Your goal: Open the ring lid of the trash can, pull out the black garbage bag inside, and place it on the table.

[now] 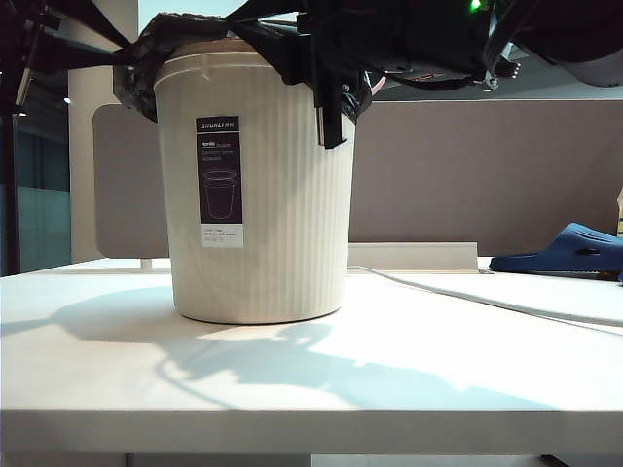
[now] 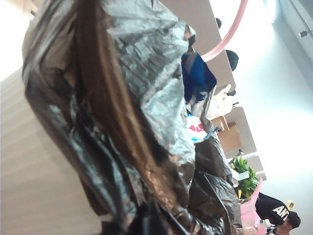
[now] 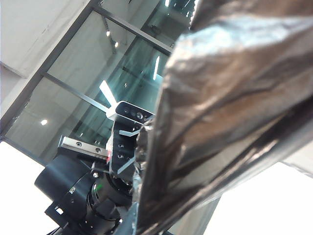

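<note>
Black garbage bag (image 2: pixel 146 98) plastic fills both wrist views right up against the lenses, glossy and crinkled, which tells me both arms are working at the mouth of the can.

In the exterior view the table (image 1: pixel 292 389) runs bare and white across the lower frame. The trash can (image 1: pixel 263 214) stands upright on it, left of centre, its label (image 1: pixel 220 180) facing me. It sits squarely on its base, so the bag should be able to come straight up.

At the top of the frame the black garbage bag is bunched over the cream rim, spilling down on the upper left and upper right. It is inside the can, not yet on the table.

The right gripper (image 1: pixel 331 112) hangs over the rim at upper centre, its dark camera mount down the outside wall. Its jaws are pressed together, though I cannot make out what lies between them.

The left gripper (image 3: pixel 134 152) shows in the right wrist view, lower left of centre, buried in the bag's folds. Whether its jaws are spread or pinching I cannot tell.

Beyond the bag, in the upper right of the left wrist view, a curve of the ring lid (image 2: pixel 227 36) appears lifted clear of the rim. What holds it is hidden.

Farther back at the right edge lies a blue slipper (image 1: pixel 569 248).
</note>
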`<action>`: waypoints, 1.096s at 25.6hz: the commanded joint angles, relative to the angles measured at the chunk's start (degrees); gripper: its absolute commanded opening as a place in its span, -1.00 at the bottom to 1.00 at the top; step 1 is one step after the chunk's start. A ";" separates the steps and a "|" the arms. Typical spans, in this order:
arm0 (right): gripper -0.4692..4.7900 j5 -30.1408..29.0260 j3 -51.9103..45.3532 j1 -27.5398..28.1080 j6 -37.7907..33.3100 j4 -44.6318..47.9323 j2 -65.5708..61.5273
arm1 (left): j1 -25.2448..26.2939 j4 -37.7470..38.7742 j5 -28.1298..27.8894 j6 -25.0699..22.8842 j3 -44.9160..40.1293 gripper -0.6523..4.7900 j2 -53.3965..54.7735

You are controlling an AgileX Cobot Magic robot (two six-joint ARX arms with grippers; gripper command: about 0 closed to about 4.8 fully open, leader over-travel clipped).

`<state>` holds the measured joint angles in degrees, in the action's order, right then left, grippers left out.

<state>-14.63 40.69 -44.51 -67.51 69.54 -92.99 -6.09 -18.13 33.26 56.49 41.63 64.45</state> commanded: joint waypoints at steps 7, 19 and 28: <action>-0.83 -2.03 0.24 -0.15 1.99 1.09 0.33 | -0.02 -5.01 -1.01 1.29 0.13 -0.78 -0.11; -0.83 -6.54 2.78 0.96 4.17 4.26 0.35 | -0.02 -13.22 1.07 7.45 0.15 -0.78 -0.11; -0.83 -11.15 10.45 3.65 4.81 -0.24 0.35 | -0.02 -19.19 1.44 11.50 0.33 -0.78 -0.11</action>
<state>-25.32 50.22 -41.39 -63.11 69.89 -92.99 -6.09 -35.42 34.30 67.61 41.65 64.49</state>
